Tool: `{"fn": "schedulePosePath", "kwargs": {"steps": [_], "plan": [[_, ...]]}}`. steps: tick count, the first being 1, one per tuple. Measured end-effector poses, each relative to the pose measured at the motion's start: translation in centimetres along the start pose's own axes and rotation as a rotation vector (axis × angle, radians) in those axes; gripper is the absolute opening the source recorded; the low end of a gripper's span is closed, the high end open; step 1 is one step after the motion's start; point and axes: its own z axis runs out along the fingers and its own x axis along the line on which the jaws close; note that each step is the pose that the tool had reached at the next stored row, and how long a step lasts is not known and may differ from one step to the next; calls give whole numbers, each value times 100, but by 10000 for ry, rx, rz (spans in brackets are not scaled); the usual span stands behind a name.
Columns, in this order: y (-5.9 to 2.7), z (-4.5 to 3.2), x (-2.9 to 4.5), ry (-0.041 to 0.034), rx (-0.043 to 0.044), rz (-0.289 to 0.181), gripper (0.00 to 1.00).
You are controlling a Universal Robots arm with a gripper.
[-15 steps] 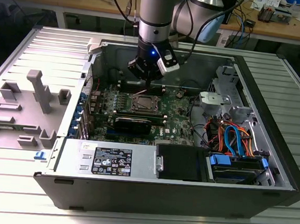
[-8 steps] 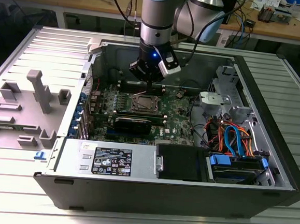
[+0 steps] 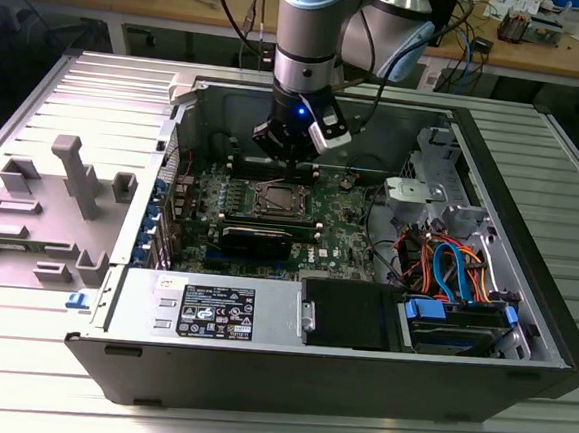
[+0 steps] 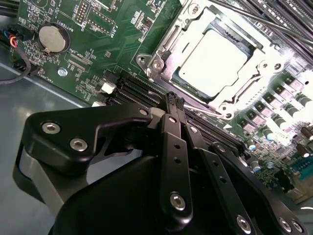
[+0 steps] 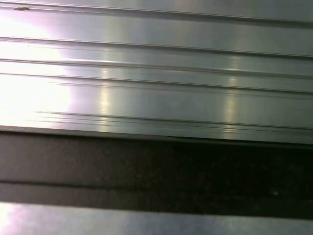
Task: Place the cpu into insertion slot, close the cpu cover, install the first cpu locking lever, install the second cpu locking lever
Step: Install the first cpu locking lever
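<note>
The cpu (image 4: 211, 61) lies on the board (image 4: 88, 63); the end effector (image 4: 174, 101), closed empty, hangs vertically beside it.

A white label (image 3: 217, 314) with a black block and rows of small marks is stuck on the grey metal box (image 3: 142, 300) at the case's front edge, nearer the camera than the insertion slot (image 3: 280, 200) in the exterior view. Its print is too small to make out. In the second wrist view, tiny white lettering (image 4: 73, 28) is printed on the green circuit board (image 4: 44, 73) just beside the round coin battery (image 4: 52, 38), well apart from the insertion slot. More white marks sit by the small parts near the slot's rim, and none reads surely. The cpu (image 4: 212, 61) in the slot is washed out by glare, any marking unreadable.
</note>
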Motion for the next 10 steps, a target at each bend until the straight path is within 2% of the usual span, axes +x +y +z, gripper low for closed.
{"fn": "schedulePosePath", "kwargs": {"steps": [10], "plan": [[-5,73,-35,0,1,9,11]]}}
